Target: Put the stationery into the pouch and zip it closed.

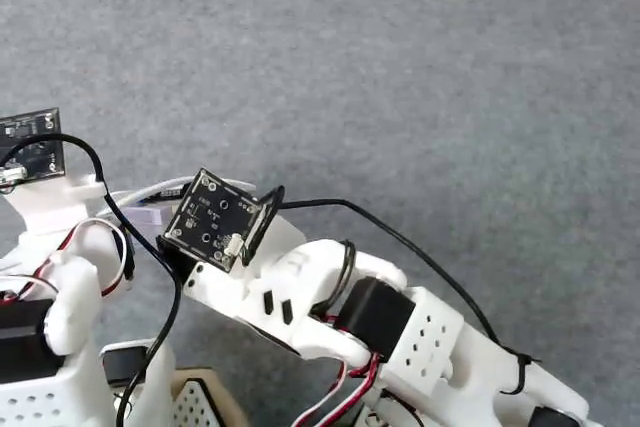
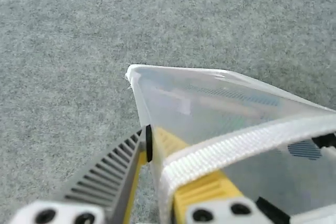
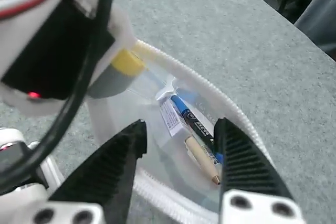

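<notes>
Left gripper (image 2: pixel 151 139) astride pouch (image 2: pixel 220 108); grey table (image 2: pixel 79 35)

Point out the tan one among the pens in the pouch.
It is the pale tan pen with the pointed tip, inside the pouch beside the blue-and-black pen; the other is dark.

The high camera hung above the arms (image 1: pixel 300 297) and looked steeply down on the grey bench (image 1: pixel 400 77); the arms crowded its frame from 6 to 9 o'clock. The left wrist camera sat close behind the left hand (image 2: pixel 148 140), right against the pouch (image 2: pixel 220 114). The right wrist camera looked down through the parted right hand (image 3: pixel 181 135) into that same pouch, which both wrist views shared.
</notes>
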Action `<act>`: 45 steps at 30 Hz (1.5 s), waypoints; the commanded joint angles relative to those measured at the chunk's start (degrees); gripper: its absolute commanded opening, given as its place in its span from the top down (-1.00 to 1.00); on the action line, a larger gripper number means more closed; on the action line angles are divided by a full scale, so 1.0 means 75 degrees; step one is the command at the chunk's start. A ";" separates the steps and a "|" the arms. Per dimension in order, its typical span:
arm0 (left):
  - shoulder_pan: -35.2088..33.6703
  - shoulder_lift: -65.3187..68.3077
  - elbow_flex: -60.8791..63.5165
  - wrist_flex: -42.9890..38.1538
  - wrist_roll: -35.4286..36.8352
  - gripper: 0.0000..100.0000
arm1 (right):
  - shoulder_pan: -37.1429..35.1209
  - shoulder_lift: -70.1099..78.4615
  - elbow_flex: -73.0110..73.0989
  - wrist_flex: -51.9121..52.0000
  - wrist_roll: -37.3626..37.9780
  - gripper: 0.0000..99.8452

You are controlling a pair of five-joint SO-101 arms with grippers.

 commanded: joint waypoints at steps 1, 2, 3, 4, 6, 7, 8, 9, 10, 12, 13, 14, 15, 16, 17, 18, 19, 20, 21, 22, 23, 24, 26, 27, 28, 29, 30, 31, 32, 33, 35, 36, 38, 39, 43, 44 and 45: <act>0.0076 -0.0164 -0.0064 0.0012 -0.0070 0.94 | 0.0094 -0.0006 -0.0955 0.0938 0.0035 0.52; 0.0076 -0.0164 -0.0064 0.0012 -0.0070 0.94 | 0.0094 -0.0006 -0.1272 0.1242 0.0035 0.52; 0.0076 -0.0164 -0.0064 0.0012 -0.0070 0.94 | 0.0094 -0.0006 -0.1565 0.1536 0.0035 0.52; 0.0064 -0.0164 -0.0064 0.0012 -0.0070 0.94 | 0.0094 -0.0006 -0.1846 0.1817 0.0035 0.52; 0.0064 -0.0152 -0.0064 0.0000 -0.0059 0.94 | 0.0094 -0.0018 -0.2409 0.2403 0.0035 0.52; 0.0064 -0.0152 -0.0064 0.0000 -0.0059 0.94 | 0.0094 -0.0018 -0.2690 0.2673 0.0059 0.52; 0.0064 -0.0152 -0.0064 0.0000 -0.0059 0.94 | 0.0094 -0.0018 -0.2960 0.2907 0.0070 0.52; 0.0064 -0.0141 -0.0064 0.0000 -0.0059 0.94 | 0.0105 -0.0018 -0.3218 0.3106 0.0082 0.52; 0.0053 -0.0141 -0.0064 0.0000 -0.0059 0.94 | 0.0129 -0.0018 -0.3464 0.3259 0.0082 0.52; 0.0053 -0.0129 -0.0064 -0.0012 -0.0047 0.94 | 0.0129 -0.0018 -0.3886 0.3552 0.0082 0.52; 0.0053 -0.0129 -0.0064 -0.0012 -0.0047 0.94 | 0.0141 -0.0088 -0.4050 0.3645 0.0082 0.52; 0.0041 -0.0129 -0.0064 -0.0012 -0.0047 0.94 | 0.0141 -0.0193 -0.4155 0.3704 0.0082 0.52; -0.0053 -0.0129 -0.0064 -0.0023 -0.0035 0.94 | 0.0141 -0.0334 -0.4190 0.3704 0.0082 0.52; -0.0158 -0.0117 -0.0064 -0.0035 -0.0035 0.94 | 0.0141 -0.0498 -0.4226 0.3692 0.0082 0.52; -0.0264 -0.0117 -0.0064 -0.0047 -0.0035 0.94 | 0.0141 -0.0662 -0.4226 0.3692 0.0082 0.53; -0.0369 -0.0117 -0.0064 -0.0047 -0.0035 0.94 | 0.0141 -0.0838 -0.4179 0.3692 0.0082 0.53; -0.0463 -0.0117 -0.0064 -0.0047 -0.0035 0.94 | 0.0152 -0.0990 -0.4144 0.3704 0.0070 0.53; -0.0533 -0.0117 -0.0064 -0.0047 -0.0035 0.94 | 0.0258 -0.1143 -0.4062 0.3704 0.0047 0.53; -0.0592 -0.0117 -0.0076 -0.0047 -0.0035 0.94 | 0.0422 -0.1272 -0.3979 0.3692 0.0047 0.53; -0.0651 -0.0117 -0.0088 -0.0047 -0.0023 0.94 | 0.0621 -0.1377 -0.3886 0.3692 0.0047 0.53; -0.0709 -0.0117 -0.0100 -0.0047 -0.0023 0.94 | 0.0856 -0.1448 -0.3792 0.3692 0.0035 0.53; -0.0756 -0.0117 -0.0111 -0.0047 -0.0012 0.94 | 0.1114 -0.1506 -0.3675 0.3692 0.0070 0.53; -0.0803 -0.0129 -0.0123 -0.0047 0.0094 0.94 | 0.1594 -0.1565 -0.3276 0.3681 0.0082 0.53; -0.0815 -0.0141 -0.0123 -0.0047 0.0117 0.94 | 0.1793 -0.1553 -0.2971 0.3575 0.0082 0.53; -0.0815 -0.0141 -0.0135 -0.0047 0.0117 0.94 | 0.1958 -0.1553 -0.2573 0.3329 0.0082 0.53; -0.0815 -0.0141 -0.0135 -0.0047 0.0129 0.94 | 0.2075 -0.1553 -0.2092 0.2942 0.0082 0.53; -0.0815 -0.0141 -0.0135 -0.0047 0.0129 0.94 | 0.2145 -0.1553 -0.1612 0.2485 0.0082 0.53; -0.0826 -0.0141 -0.0135 -0.0047 0.0129 0.94 | 0.2215 -0.1553 -0.1166 0.2004 0.0082 0.53; -0.0838 -0.0152 -0.0135 -0.0047 0.0129 0.94 | 0.2251 -0.1553 -0.0768 0.1547 0.0047 0.53; -0.0908 -0.0152 -0.0135 -0.0047 0.0129 0.94 | 0.2262 -0.1553 -0.0381 0.1078 0.0035 0.53; -0.1248 -0.0164 -0.0217 -0.0047 0.0141 0.94 | 0.2262 -0.1553 0.0229 0.0328 0.0023 0.53; -0.1412 -0.0152 -0.0252 -0.0047 0.0141 0.94 | 0.2262 -0.1553 0.0463 0.0035 0.0023 0.53; -0.1588 -0.0152 -0.0264 -0.0047 0.0141 0.94 | 0.2368 -0.1541 0.0815 -0.0316 0.0023 0.53; -0.1635 -0.0152 -0.0252 -0.0047 0.0141 0.94 | 0.2438 -0.1541 0.0932 -0.0399 0.0023 0.53; -0.1670 -0.0152 -0.0252 -0.0059 0.0141 0.94 | 0.2813 -0.1541 0.1284 -0.0633 0.0023 0.53; -0.1682 -0.0152 -0.0252 -0.0059 0.0152 0.94 | 0.2907 -0.1541 0.1389 -0.0750 0.0023 0.53; -0.1788 -0.0152 -0.0252 -0.0070 0.0211 0.94 | 0.2966 -0.1506 0.1495 -0.0879 0.0012 0.53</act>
